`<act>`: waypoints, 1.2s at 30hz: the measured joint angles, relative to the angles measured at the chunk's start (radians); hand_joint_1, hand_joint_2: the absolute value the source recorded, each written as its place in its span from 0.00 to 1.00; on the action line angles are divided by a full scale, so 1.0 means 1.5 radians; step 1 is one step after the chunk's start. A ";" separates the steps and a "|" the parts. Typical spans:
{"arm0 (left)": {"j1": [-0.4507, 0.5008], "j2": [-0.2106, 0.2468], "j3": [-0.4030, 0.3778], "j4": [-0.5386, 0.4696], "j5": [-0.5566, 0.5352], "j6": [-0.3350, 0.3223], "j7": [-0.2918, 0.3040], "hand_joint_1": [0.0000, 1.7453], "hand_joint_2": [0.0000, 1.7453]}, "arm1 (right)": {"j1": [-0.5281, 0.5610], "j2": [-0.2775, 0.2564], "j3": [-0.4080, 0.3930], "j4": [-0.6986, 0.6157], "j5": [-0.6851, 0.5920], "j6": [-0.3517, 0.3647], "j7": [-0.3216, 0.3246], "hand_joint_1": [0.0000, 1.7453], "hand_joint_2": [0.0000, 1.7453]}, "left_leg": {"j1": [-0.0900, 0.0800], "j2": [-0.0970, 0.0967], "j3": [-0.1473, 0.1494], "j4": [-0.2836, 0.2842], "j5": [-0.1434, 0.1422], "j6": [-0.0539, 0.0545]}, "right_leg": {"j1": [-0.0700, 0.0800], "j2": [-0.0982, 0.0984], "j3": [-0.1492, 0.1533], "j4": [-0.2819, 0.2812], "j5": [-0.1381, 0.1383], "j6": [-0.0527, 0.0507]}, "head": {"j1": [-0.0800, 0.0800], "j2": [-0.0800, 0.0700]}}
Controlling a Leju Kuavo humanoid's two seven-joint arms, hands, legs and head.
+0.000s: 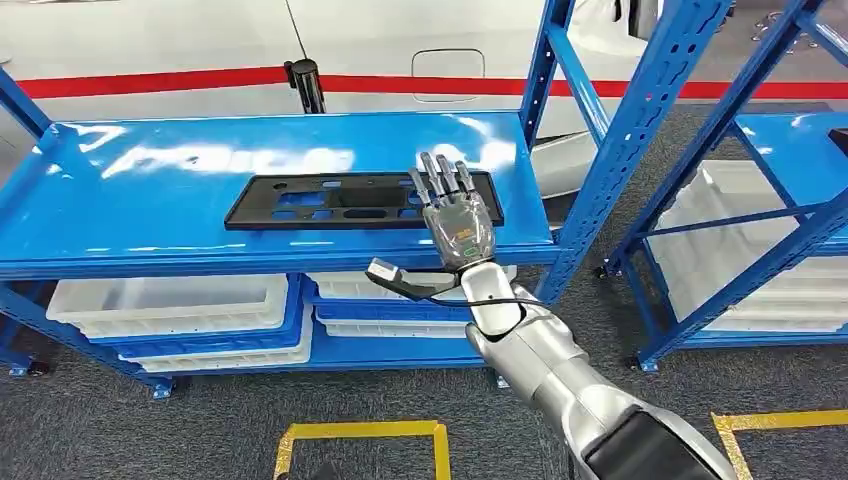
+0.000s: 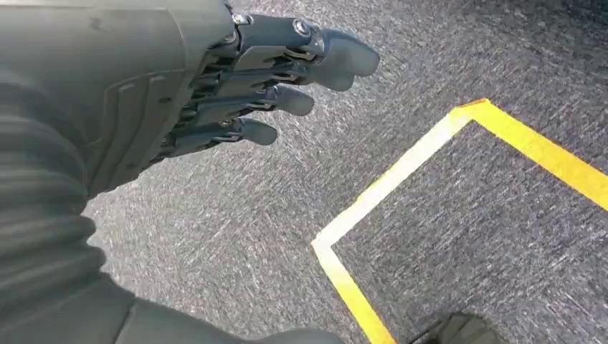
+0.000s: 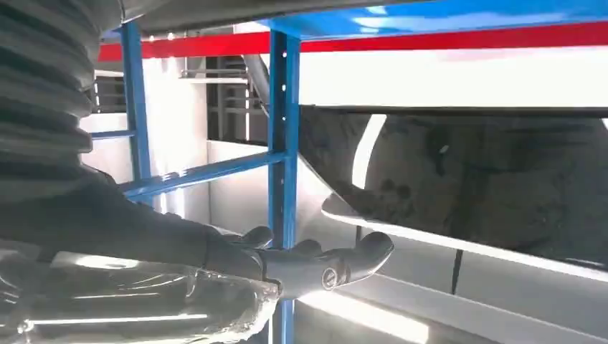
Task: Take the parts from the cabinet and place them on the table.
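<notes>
I have the right robot hand (image 1: 458,222) raised over the front edge of the blue shelf (image 1: 150,190), fingers straight and spread, thumb swung out to the side, holding nothing. Its fingertips overlap the right end of the black panel (image 1: 340,200), the part I am after, which lies flat and lengthwise on the top of that shelf; I cannot tell from the head view whether the fingers touch it or hover just above. The left robot hand (image 2: 236,86) hangs by my side over the grey carpet (image 2: 236,215) near a yellow floor line (image 2: 401,172), fingers loosely apart and empty. To do this reach well, I judge I should bring the fingers down over the panel's near long edge and tuck the thumb beneath it, since a flat, thin part offers little else to pinch. Gripping at one end risks the long piece sagging or swinging, so I would slide my hold toward its middle before lifting.
</notes>
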 joint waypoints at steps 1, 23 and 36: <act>0.000 0.000 -0.001 0.000 0.003 0.003 0.001 0.00 1.00 | -0.002 0.000 0.001 -0.001 0.000 0.000 0.000 0.00 1.00 | 0.000 0.000 0.000 0.000 0.000 0.000 | 0.000 0.000 0.000 0.000 0.000 0.000 | 0.000 0.000; 0.001 0.000 0.046 0.001 0.086 -0.045 -0.051 0.00 0.00 | 0.025 0.015 -0.051 0.013 0.000 0.000 -0.083 0.00 1.00 | 0.000 0.000 0.000 0.000 0.000 0.000 | 0.000 0.000 0.000 0.000 0.000 0.000 | 0.000 0.000; 0.004 0.000 0.053 0.001 0.100 -0.032 -0.068 0.00 0.00 | 0.033 0.018 -0.045 0.018 0.000 0.000 -0.055 0.00 1.00 | 0.000 0.000 0.000 0.000 0.000 0.000 | 0.000 0.000 0.000 0.000 0.000 0.000 | 0.000 0.000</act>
